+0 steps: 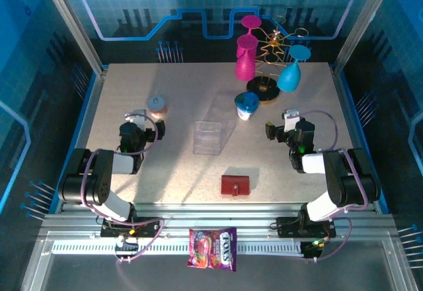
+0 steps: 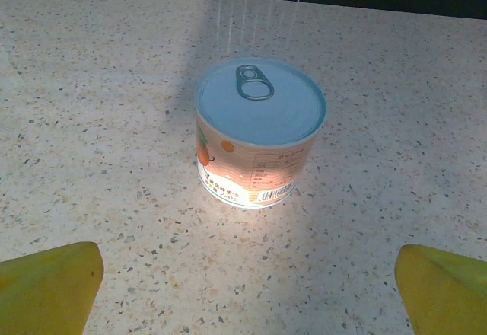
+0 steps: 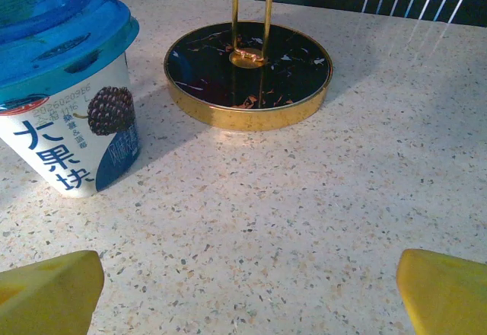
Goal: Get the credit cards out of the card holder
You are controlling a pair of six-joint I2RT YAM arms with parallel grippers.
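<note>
Card holder [image 1: 235,185] lies shut and flat on the bench [image 1: 178,172], back toward the arm bases from both hands and between them, well apart from each. No credit cards show; presumably they sit inside the folded cover.

The step in hand looks like the first reach. To do it well, one hand should probably turn back toward the card holder, come down on an edge and pin it. The other can then lift the cover and draw the cards from the pockets. The holder is thin and lies flush, so a pinch on the side tab or a tipped-up edge seems safer than a straight grab from above. The transparent tray [image 1: 207,137] lies between the two hands and is better avoided.

The left hand [image 1: 145,120] is spread wide. Its yellow fingertips [image 2: 53,285] hold nothing, and a small tin [image 2: 259,133] stands just ahead of it, untouched. The right hand [image 1: 281,122] is likewise wide and empty, fingertips [image 3: 445,289] clear of the bench. A yoghurt cup [image 3: 68,84] is ahead to its left, and the round base of a glass stand [image 3: 247,72] straight ahead.
</note>
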